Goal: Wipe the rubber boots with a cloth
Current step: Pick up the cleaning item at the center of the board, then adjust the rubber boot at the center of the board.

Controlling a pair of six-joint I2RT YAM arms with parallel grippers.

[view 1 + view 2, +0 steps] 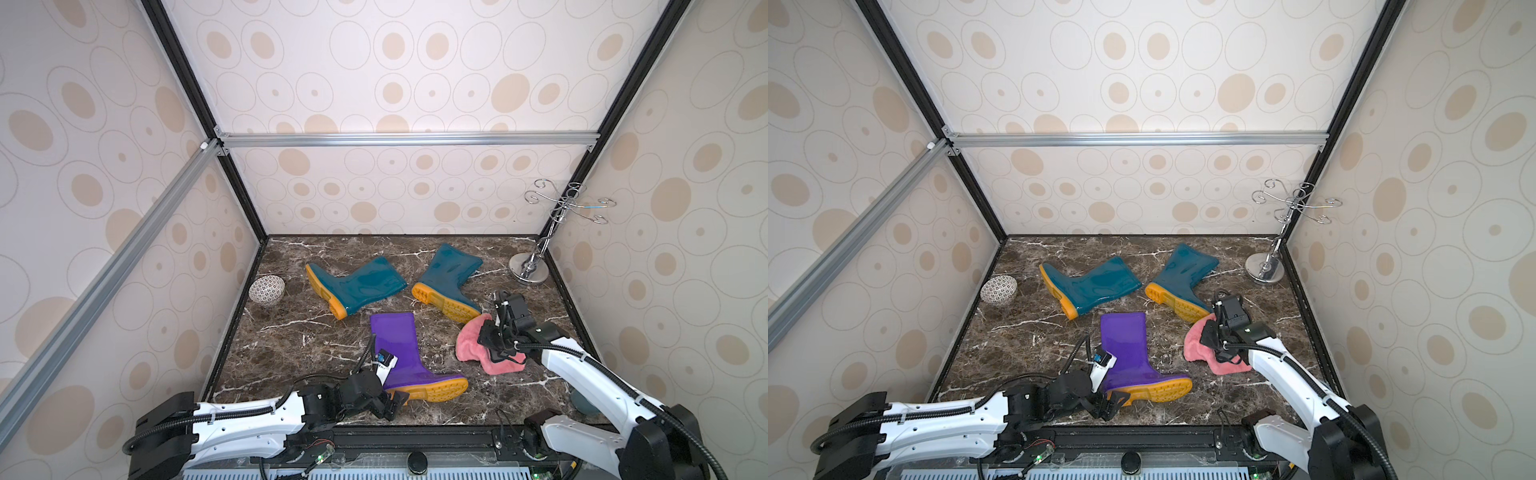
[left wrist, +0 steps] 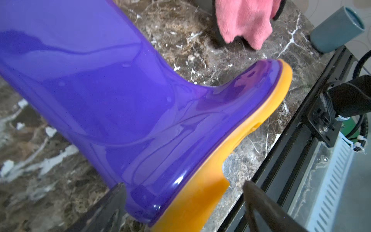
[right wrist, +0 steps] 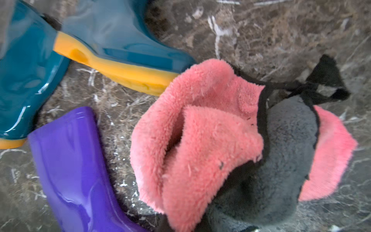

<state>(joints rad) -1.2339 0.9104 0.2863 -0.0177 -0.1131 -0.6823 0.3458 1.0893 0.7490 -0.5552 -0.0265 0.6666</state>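
- The cloth point(image 3: 200, 140), fluffy pink terry with a grey back and dark trim, hangs bunched from the right gripper over the marble tabletop point(image 1: 291, 340). It hangs by the sole of a teal boot point(image 1: 449, 278) and near the purple boot's shaft.
- The right gripper point(image 1: 492, 345) holds it with jaws closed. Its tips are buried in the pile, but the bite on the cloth is plain.
- The purple boot point(image 2: 120, 90) lies on its side nearest the robot, glossy and smooth, with a yellow-orange treaded sole. The second teal boot point(image 1: 357, 286) lies farther back.
- The left gripper point(image 2: 184, 184) stands wide, its fingers point(image 2: 112, 204) on either side of the purple heel.
- The step in hand, as I judge it, is to pin the heel and then bring the cloth over. It is better to close on the firm heel block than on the soft shaft, which would buckle. Slick rubber should slide on polished marble, so hold first, then draw a broad pink fold flat along the shaft.
- A patterned bowl point(image 1: 267, 289) and a chrome stand point(image 1: 530, 266) sit at the far sides.
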